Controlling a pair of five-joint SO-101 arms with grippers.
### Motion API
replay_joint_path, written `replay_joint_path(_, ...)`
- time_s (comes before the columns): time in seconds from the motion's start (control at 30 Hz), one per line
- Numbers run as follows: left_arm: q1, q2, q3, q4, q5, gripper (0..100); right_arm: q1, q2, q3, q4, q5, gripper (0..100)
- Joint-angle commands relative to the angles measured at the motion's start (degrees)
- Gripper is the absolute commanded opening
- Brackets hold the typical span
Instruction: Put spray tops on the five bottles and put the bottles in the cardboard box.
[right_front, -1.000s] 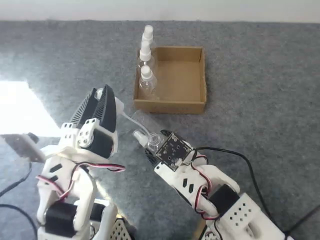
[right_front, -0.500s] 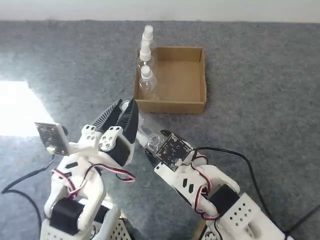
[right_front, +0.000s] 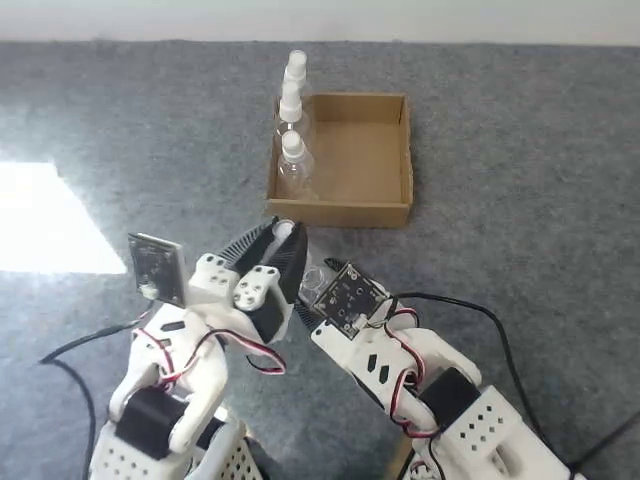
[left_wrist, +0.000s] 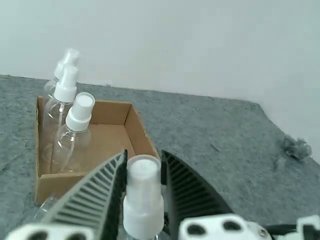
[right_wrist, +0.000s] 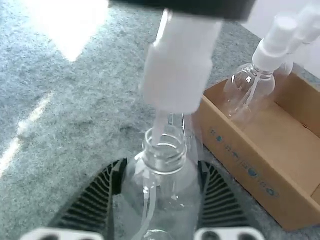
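Note:
My left gripper (right_front: 283, 238) (left_wrist: 144, 175) is shut on a white spray top (left_wrist: 143, 192) (right_wrist: 181, 72) (right_front: 283, 231). It holds the top right above the open neck of a clear bottle (right_wrist: 161, 172) (right_front: 312, 276), with the dip tube running down into that neck. My right gripper (right_wrist: 159, 172) is shut on this bottle just in front of the cardboard box (right_front: 343, 161) (left_wrist: 117, 131) (right_wrist: 272, 150). Three capped bottles (right_front: 292, 162) (left_wrist: 70, 130) (right_wrist: 255, 82) stand in a row along the box's left wall.
Grey carpet (right_front: 520, 150) covers the table, with a bright sunlit patch (right_front: 40, 220) at the left. The box's right half (right_front: 370, 160) is bare cardboard. A black cable (right_front: 500, 340) trails beside the right arm.
My left arm has swung right with the spray top, from left of the bottle to directly above its neck. The right arm and its bottle have stayed put.

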Motion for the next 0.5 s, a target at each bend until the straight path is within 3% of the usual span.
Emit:
replay_joint_path(0.0, 1.14, -0.53, -0.13, 0.0, -0.88, 4, 1.01, -1.63, -1.93, -0.92, 1.23, 4.1)
replay_joint_path(0.37, 0.97, -0.44, -0.04, 0.53, -1.32, 9, 1.19, -1.63, -1.93, -0.92, 1.23, 4.1)
replay_joint_path(0.47, 0.97, -0.53, 0.31, 1.58, -3.87, 15, 1.27, -1.63, -1.93, -0.92, 1.23, 4.0)
